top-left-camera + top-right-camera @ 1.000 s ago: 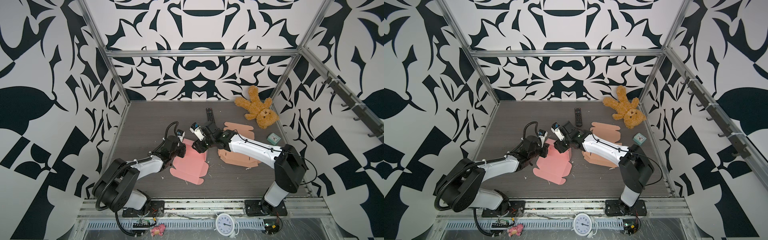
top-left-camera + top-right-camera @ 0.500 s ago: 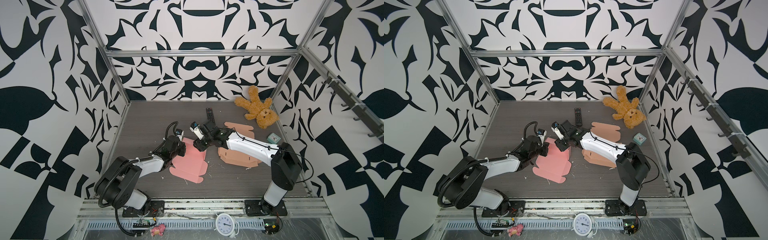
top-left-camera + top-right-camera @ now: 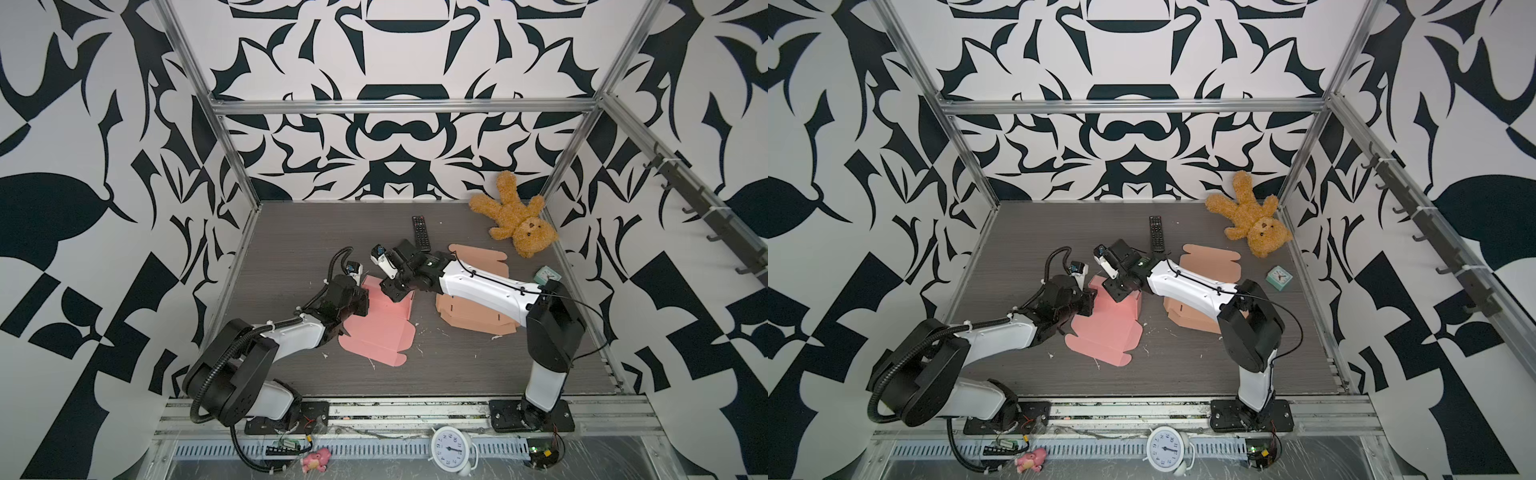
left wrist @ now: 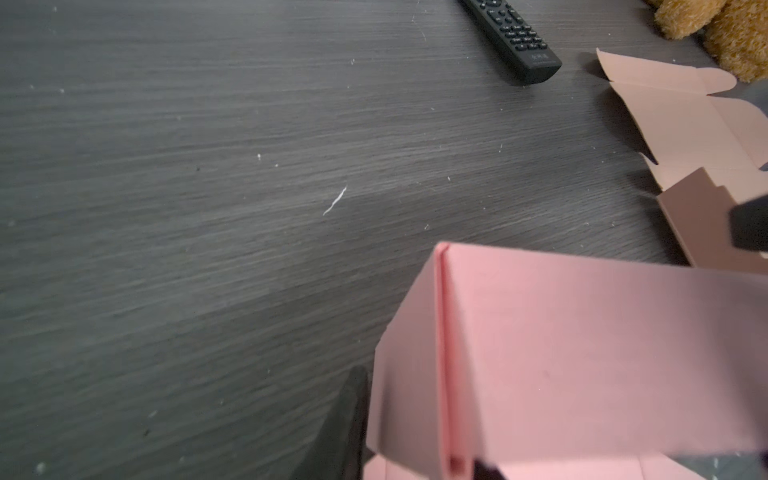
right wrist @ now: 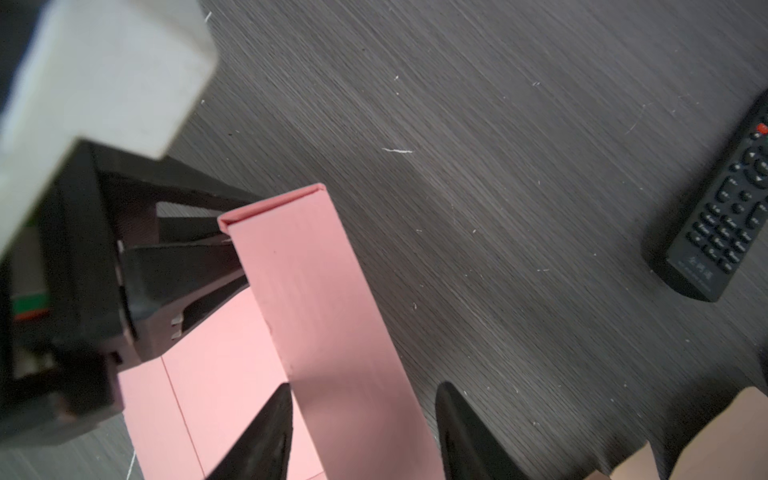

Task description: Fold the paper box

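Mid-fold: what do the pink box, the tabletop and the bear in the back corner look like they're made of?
Pink box: thin matte card or stiff paper, judging by the crisp creases and the doubled-over wall.
Tabletop: dark grey wood grain with a low sheen, probably laminate.
Bear: tan plush with a fuzzy, curly pile.

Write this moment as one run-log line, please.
pink box: one wall upright, base flat | left gripper: astride wall's end, grip unclear | right gripper: open, astride same wall | fold: unfinished
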